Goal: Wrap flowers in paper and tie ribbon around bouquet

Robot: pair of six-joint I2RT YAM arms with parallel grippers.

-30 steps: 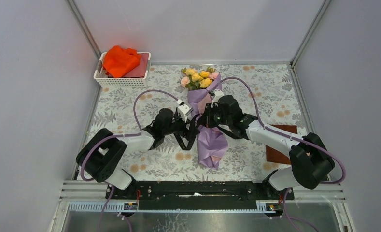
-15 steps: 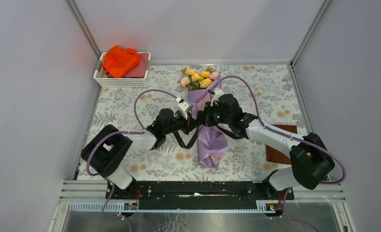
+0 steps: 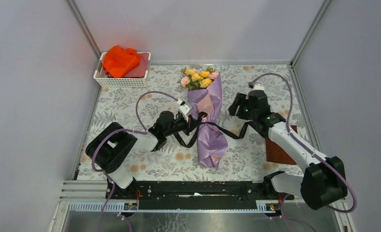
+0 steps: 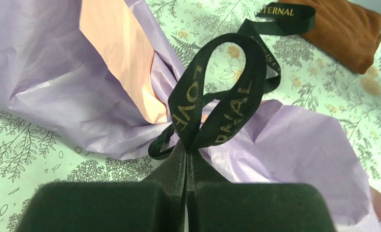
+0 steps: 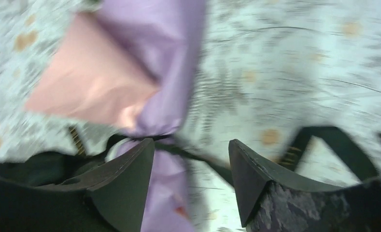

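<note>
Top external view: the left gripper (image 3: pixel 192 123) is clamped on a loop of the ribbon (image 4: pixel 212 104) at the waist of the bouquet (image 3: pixel 211 141), which lies mid-way across the desk (image 3: pixel 130 101), blooms far. The right gripper (image 5: pixel 190 145) is apart and empty, just right of it. Tying seems under way; next, the right should take the trailing end and carry it across over the left's loop.

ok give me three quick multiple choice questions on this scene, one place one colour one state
1. Where is the orange cloth?
A in the white basket
B near edge, middle
C far right corner

2. What colour is the ribbon?
A red
B black with gold letters
C plain white

3. How is the left gripper?
A wide open
B shut on nothing
C shut on the ribbon

Answers:
1 A, the cloth sits inside the basket at the far left corner.
2 B, the left wrist view shows gold lettering on black.
3 C, its fingers are pressed together with the ribbon loop pinched between them.
</note>
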